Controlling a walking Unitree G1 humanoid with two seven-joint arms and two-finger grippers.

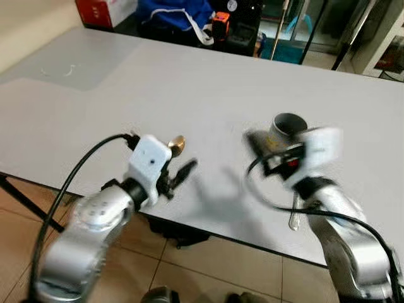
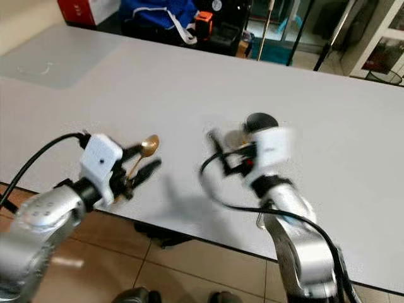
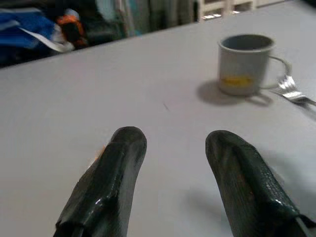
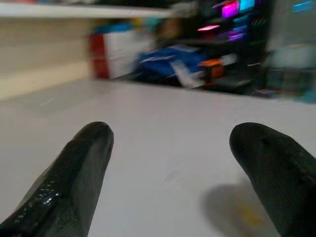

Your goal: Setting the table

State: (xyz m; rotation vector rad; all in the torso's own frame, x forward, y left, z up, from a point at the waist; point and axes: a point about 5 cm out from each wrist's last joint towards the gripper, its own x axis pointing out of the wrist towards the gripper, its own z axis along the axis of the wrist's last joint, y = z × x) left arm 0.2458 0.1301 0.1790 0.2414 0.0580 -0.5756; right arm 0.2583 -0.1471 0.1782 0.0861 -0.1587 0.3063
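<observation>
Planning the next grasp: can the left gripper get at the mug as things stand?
Probably yes. The left gripper is open over the table, and bare tabletop lies between it and the mug. The right gripper hovers beside the mug and may crowd the approach.

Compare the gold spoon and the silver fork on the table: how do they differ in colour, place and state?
The spoon is gold; the fork is silver. The spoon lies on the robot's left side of the table, right at the left gripper, while the fork lies on the right side, next to the grey mug and beside the right arm. The spoon's bowl is round and smooth; the fork ends in tines. Both rest on the white table.
</observation>
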